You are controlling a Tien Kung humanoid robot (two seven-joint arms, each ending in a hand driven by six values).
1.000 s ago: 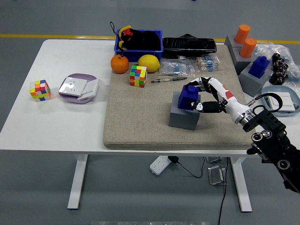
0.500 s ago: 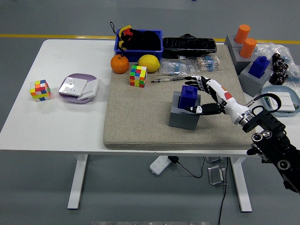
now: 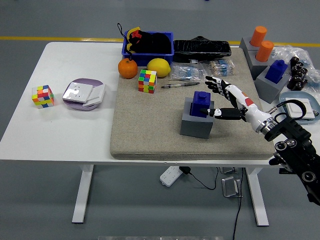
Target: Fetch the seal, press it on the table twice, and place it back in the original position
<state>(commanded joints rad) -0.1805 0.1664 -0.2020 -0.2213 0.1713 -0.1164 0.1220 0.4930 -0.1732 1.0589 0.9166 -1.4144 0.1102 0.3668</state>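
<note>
The blue seal [image 3: 201, 104] stands upright on a grey block [image 3: 197, 121] in the middle of the tan mat [image 3: 145, 130]. My right hand [image 3: 219, 97] is just to the right of the seal, fingers spread open and holding nothing; the thumb points at the block's top. The fingers are clear of the seal. My left arm is out of view.
A second blue seal [image 3: 276, 70] sits on a grey block at the right, with two orange cylinders [image 3: 261, 43] behind. A pen [image 3: 180, 85], Rubik's cube [image 3: 147, 81], orange [image 3: 127, 68], lemon [image 3: 158, 67] and blue bin [image 3: 148, 43] lie at the back. Another cube [image 3: 42, 96] and a purple dish [image 3: 84, 93] are left.
My right hand has let go of the seal, opened its fingers and drawn back to the right. The seal stays on the grey block.
</note>
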